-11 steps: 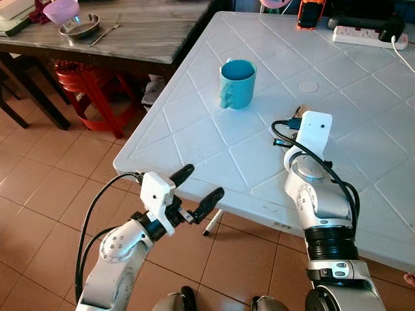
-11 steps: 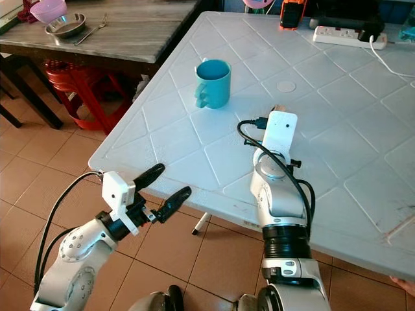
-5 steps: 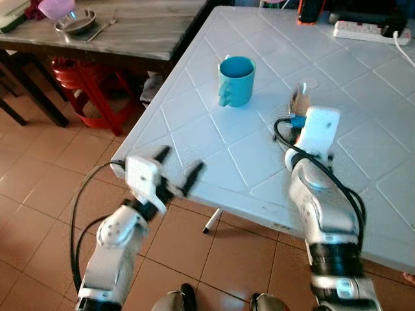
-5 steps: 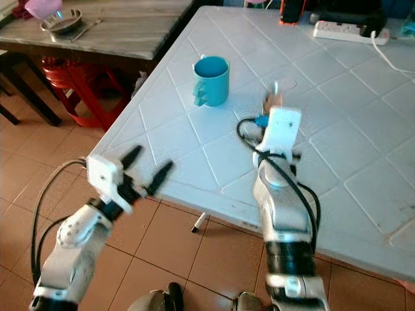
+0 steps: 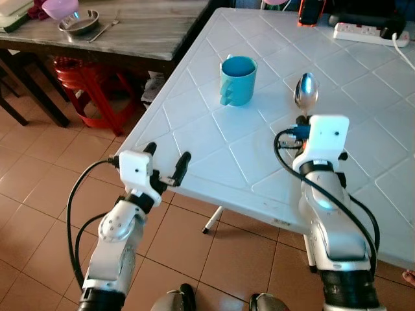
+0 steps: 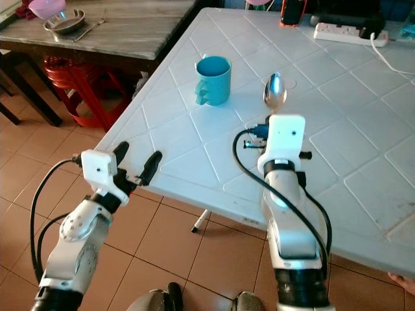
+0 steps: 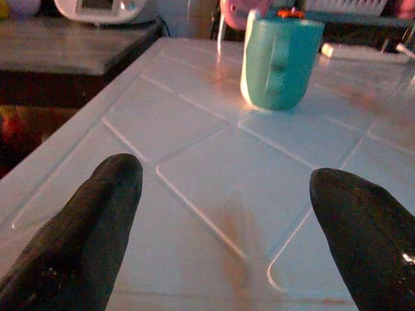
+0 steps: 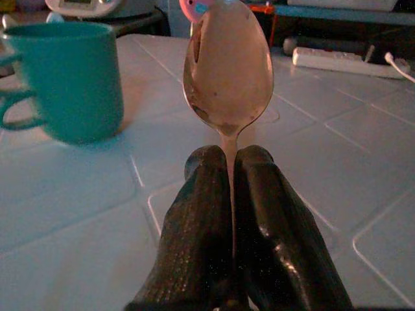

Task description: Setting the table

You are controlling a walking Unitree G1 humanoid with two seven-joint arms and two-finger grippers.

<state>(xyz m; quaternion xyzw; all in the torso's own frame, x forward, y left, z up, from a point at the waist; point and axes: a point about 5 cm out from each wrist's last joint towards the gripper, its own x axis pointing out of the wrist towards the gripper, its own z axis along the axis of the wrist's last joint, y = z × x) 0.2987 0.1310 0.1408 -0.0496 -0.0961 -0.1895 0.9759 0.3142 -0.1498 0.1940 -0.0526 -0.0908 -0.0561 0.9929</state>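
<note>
Steel spoon pinched in right hand; teal mug nearby.

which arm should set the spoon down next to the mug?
Right. Its gripper is already shut on the spoon, held over the white table just right of the teal mug. The left gripper is open, holding nothing, at the table's near edge.

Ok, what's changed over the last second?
The right tool has risen and tilted up over the table, so the spoon clamped in it now sticks out beside the mug. The left tool, open, moved to the table's near edge. The mug stayed put.
</note>
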